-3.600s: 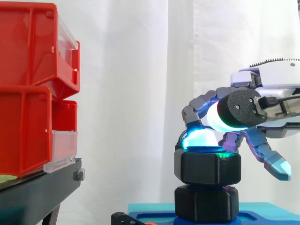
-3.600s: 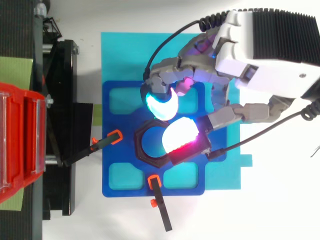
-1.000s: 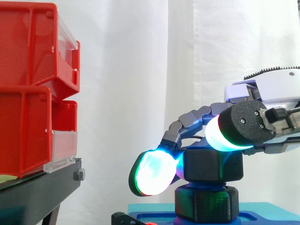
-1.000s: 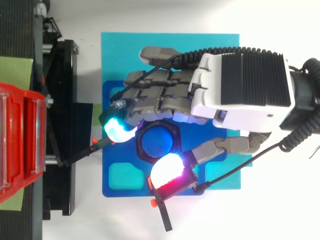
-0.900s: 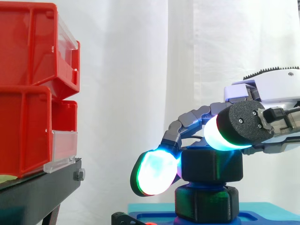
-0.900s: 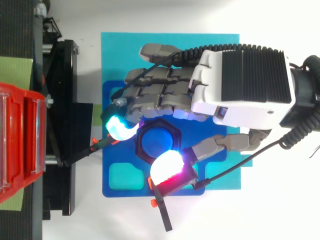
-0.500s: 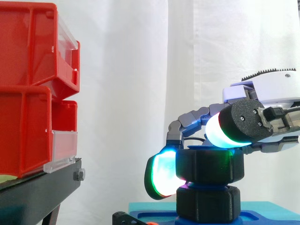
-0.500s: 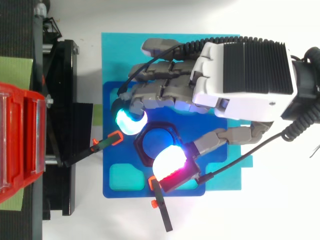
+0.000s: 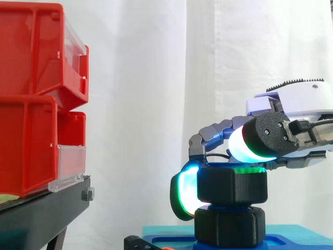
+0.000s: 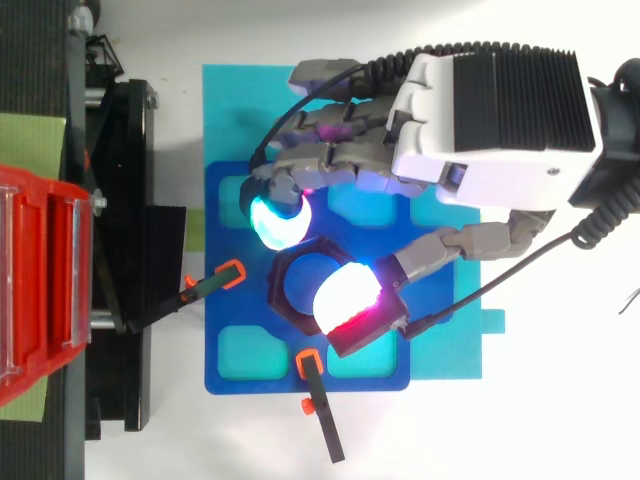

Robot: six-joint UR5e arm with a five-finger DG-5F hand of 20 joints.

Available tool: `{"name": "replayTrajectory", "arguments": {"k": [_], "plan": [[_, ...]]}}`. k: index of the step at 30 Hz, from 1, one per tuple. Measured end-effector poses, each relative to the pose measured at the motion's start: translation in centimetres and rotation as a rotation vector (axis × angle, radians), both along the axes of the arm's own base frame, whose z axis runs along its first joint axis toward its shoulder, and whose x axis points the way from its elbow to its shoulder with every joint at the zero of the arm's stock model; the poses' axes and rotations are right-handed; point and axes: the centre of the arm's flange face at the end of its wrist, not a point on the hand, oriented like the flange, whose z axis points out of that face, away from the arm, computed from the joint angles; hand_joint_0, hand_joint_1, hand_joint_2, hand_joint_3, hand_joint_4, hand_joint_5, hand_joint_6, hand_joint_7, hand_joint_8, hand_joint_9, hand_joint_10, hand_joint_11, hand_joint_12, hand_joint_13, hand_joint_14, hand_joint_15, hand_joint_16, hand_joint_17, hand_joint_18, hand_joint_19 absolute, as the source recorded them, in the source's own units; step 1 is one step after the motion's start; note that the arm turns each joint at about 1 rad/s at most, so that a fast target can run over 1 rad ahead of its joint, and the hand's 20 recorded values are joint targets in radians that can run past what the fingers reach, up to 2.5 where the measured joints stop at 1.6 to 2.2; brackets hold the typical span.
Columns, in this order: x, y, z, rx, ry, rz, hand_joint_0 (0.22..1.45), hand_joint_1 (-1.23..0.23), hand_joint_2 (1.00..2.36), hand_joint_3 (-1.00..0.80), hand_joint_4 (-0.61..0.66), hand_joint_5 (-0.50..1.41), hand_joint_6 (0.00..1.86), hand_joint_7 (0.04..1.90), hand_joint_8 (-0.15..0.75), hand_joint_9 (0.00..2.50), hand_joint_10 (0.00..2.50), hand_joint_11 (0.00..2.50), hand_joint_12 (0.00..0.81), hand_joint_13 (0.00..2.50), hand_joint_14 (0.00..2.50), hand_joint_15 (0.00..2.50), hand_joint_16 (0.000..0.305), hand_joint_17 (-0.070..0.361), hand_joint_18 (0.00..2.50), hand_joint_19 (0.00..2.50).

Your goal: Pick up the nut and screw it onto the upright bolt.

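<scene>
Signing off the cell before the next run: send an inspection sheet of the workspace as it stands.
surface: white table carrying a cyan mat and a blue fixture plate.
job's things: black hex nut sits on the upright blue bolt, close above a black hex base.
clutter: two black clamps with orange tips at the plate's edges.
hand: hand curled round the nut, a finger pad against its side, thumb pad on its rim.
cables: black leads along the hand and fingers, coiled near the wrist.
surroundings: red bins on a black stand; white curtain behind.
</scene>
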Motion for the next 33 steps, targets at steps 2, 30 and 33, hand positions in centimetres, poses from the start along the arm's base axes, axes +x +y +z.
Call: {"name": "replayTrajectory", "arguments": {"k": [2, 30, 33], "plan": [[0.0, -0.1, 0.0, 0.000, 0.000, 0.001, 0.52, -0.37, 1.00, -0.50, 0.18, -0.03, 0.56, 1.32, 0.283, 0.97, 0.00, 0.10, 0.261, 0.64, 0.00, 0.00, 0.026, 0.058, 0.32, 0.00], [-0.2, -2.5, 0.2, -0.006, -0.012, -0.028, 0.52, -0.37, 1.00, -0.50, 0.15, -0.02, 0.50, 1.24, 0.272, 1.54, 0.01, 0.31, 0.222, 0.95, 0.00, 0.05, 0.022, 0.049, 0.63, 0.14], [-0.2, -2.6, 0.3, -0.006, -0.013, -0.029, 0.51, -0.36, 1.00, -0.50, 0.21, -0.08, 0.50, 1.00, 0.268, 1.32, 0.01, 0.25, 0.250, 0.82, 0.00, 0.03, 0.027, 0.060, 0.56, 0.15]]}}
